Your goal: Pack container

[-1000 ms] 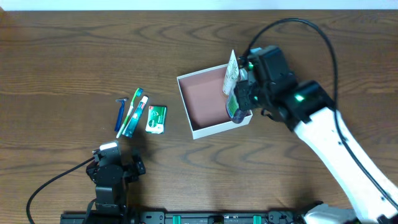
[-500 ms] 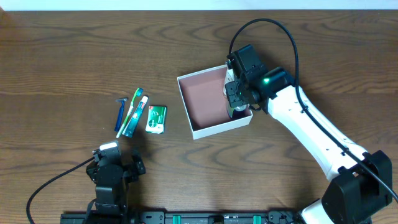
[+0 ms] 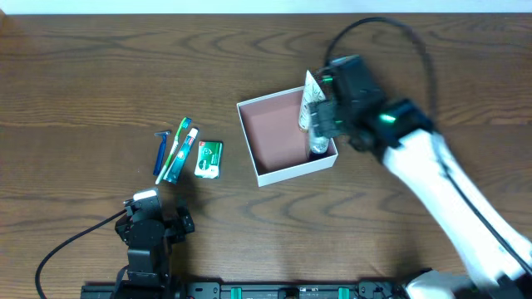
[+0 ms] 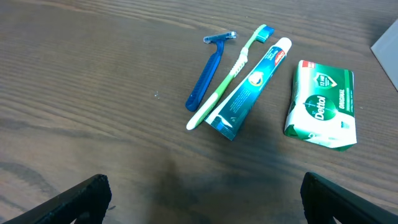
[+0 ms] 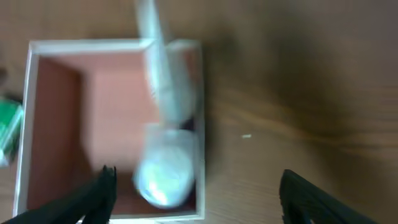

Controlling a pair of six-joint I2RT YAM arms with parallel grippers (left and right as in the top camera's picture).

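The container (image 3: 270, 141) is a square white-walled box with a pink-brown inside, at the table's middle. It also shows in the right wrist view (image 5: 56, 124). A white tube (image 3: 311, 108) with a dark cap leans inside against its right wall, blurred in the right wrist view (image 5: 163, 118). My right gripper (image 3: 326, 124) is open and empty above the box's right wall (image 5: 199, 202), apart from the tube. My left gripper (image 3: 158, 212) is open and empty (image 4: 205, 205) near the front edge, short of the toiletries.
Left of the box lie a blue razor (image 4: 205, 71), a green-and-white toothbrush (image 4: 230, 81), a toothpaste tube (image 4: 249, 87) and a green-and-white soap packet (image 4: 320, 106). They also show in the overhead view around the packet (image 3: 209, 159). The box's corner (image 4: 388, 43) shows at the far right.
My right gripper opened over the box. The tube now leans in the box on its own. The left arm has not moved.
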